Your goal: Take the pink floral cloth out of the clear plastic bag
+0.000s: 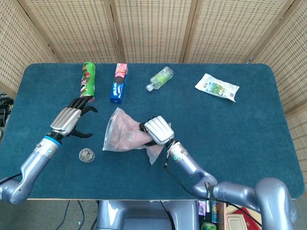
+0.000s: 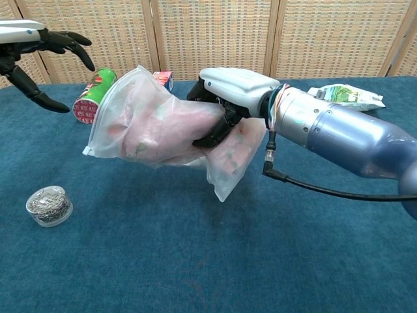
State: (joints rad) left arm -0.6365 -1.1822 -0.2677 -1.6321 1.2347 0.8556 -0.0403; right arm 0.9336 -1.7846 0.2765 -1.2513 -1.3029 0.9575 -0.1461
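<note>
Worktop (image 1: 249, 129) with a dark teal cloth fills both views, and woven wicker screens (image 1: 153, 28) stand behind its far edge.

Near the left edge, the left hand (image 1: 71, 120) hangs above the surface with its dark fingers spread apart and nothing in them. In the chest view this hand (image 2: 29, 45) is cut off by the upper left corner of the frame, so only the fingers and part of the back are seen. In front of it, toward the near edge, a small round clear jar (image 1: 87, 155) stands on the cloth; its content looks like thin metal pieces, but I cannot tell exactly.

Along the far edge lie a green tube can (image 1: 88, 82) and a blue and pink box (image 1: 119, 83). In the chest view the box is mostly hidden behind the bag.

About the middle of the worktop, the clear plastic bag (image 2: 140, 117) is lifted off the surface, gripped by the right hand (image 1: 158, 130). The pink floral cloth (image 2: 163, 127) is inside the bag, seen only dimly through the plastic. The fingers of this hand are partly covered by folds of the bag.

Further right at the far edge lie a small plastic bottle (image 1: 160, 78) and a white snack packet (image 1: 217, 87).
</note>
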